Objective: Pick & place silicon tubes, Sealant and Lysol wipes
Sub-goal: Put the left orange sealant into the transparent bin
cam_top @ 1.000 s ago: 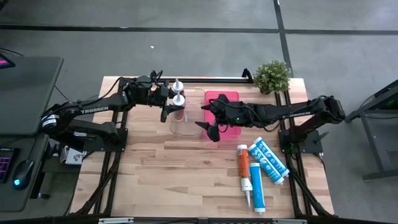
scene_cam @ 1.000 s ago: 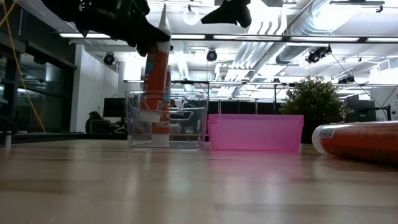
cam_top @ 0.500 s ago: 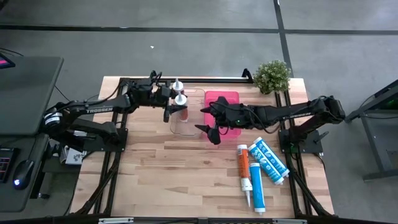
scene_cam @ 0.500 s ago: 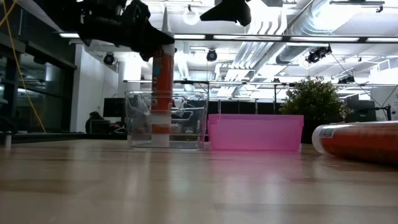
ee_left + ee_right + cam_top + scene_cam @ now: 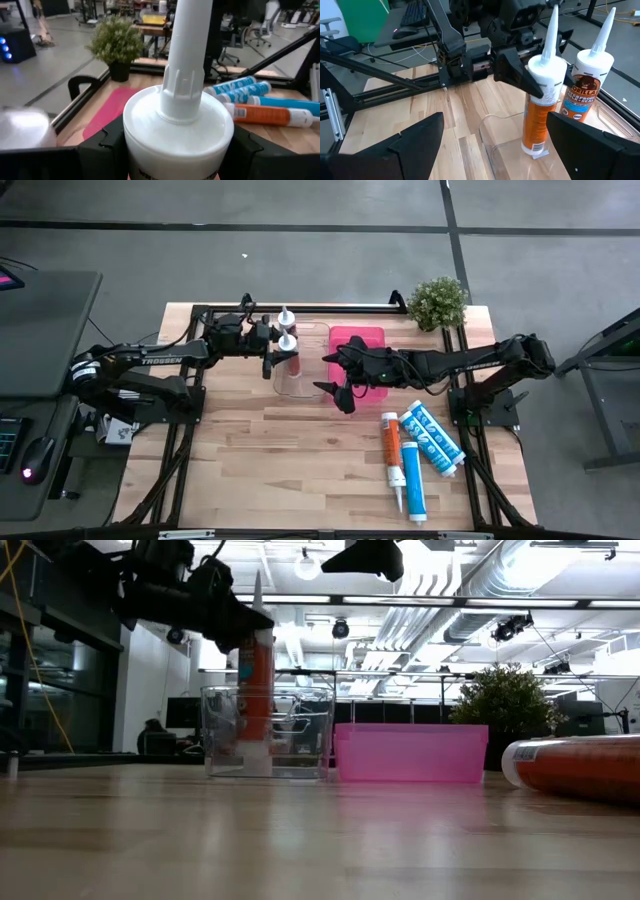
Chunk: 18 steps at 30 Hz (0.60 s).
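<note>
left gripper (image 5: 268,347) clamped on orange sealant tube (image 5: 538,117) - upright, base inside clear bin (image 5: 300,383) | right gripper (image 5: 338,379) spread wide, empty, beside pink bin (image 5: 372,335) | tube judged rigid, light, smooth-sided - best held at upper barrel below nozzle

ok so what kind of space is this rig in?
Most likely a robotics lab or workshop in an open industrial-style hall. The low view shows exposed ceiling ducts and strip lighting, the left wrist view shows office chairs beyond the wooden table, and a desk with a mouse sits alongside.
</note>
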### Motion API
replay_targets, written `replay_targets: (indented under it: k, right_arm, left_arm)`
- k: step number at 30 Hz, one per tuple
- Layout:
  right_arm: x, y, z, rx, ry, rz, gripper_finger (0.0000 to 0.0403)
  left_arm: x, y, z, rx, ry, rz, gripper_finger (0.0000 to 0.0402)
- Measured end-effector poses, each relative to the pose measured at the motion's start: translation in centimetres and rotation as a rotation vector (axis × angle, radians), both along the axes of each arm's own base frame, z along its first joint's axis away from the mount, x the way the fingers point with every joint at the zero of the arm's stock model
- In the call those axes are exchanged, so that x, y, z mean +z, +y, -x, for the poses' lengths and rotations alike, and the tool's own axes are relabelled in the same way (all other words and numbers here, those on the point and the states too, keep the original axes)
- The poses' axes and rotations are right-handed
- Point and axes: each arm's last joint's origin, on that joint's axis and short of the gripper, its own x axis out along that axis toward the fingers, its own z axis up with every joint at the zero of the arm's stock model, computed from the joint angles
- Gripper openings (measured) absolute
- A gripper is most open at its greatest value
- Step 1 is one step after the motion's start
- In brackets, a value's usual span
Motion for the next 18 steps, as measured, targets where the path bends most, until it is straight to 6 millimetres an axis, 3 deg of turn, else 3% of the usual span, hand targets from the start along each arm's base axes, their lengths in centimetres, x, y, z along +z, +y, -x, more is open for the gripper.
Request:
replay_targets:
  k: [9,18]
  right_arm:
    - [0.0,0.0,0.0,0.005,0.0,-0.001,0.0348]
    - [0.0,0.0,0.0,0.011,0.0,-0.004,0.0348]
  left_arm:
    - [-1.5,-0.2,0.5,0.033,0.024,0.027,0.0197]
    - [-1.7,-0.1,0.4,0.032,0.017,0.032,0.0197]
